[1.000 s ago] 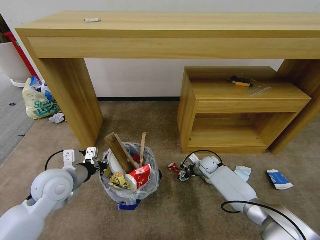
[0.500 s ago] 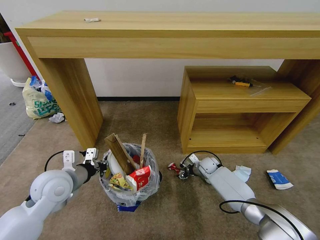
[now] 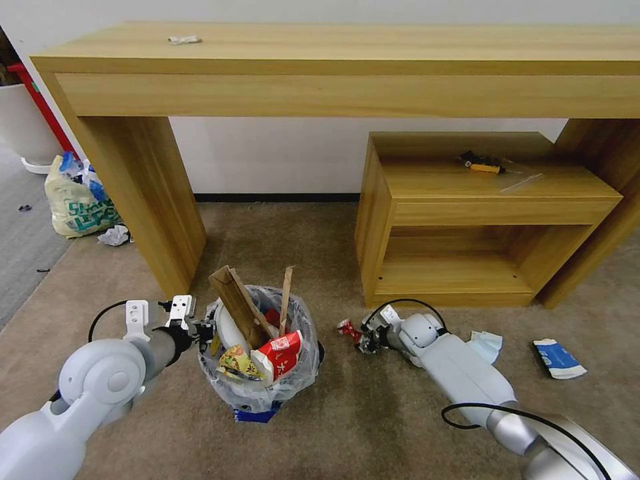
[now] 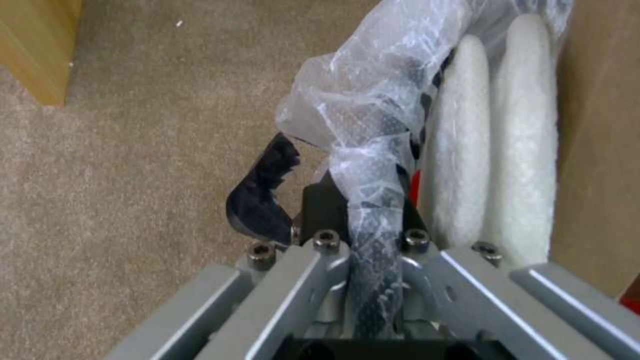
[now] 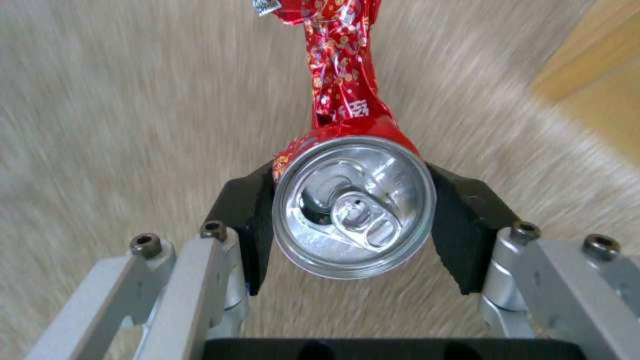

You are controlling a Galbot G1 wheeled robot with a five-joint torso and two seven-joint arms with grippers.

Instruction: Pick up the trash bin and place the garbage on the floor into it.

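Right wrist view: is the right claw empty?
No; the right claw has its two black fingers closed on the silver top end of the crushed red aluminium can.

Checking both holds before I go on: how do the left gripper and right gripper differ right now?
The left gripper is shut on the trash bin at its bag-lined rim; the right gripper is shut on the crushed red can. The left holds beside the bin's edge; the right holds the can low over the carpet. Both are loaded.

Office-like room, wooden desk (image 3: 347, 60), carpet (image 3: 373, 413), open cabinet (image 3: 467, 220)
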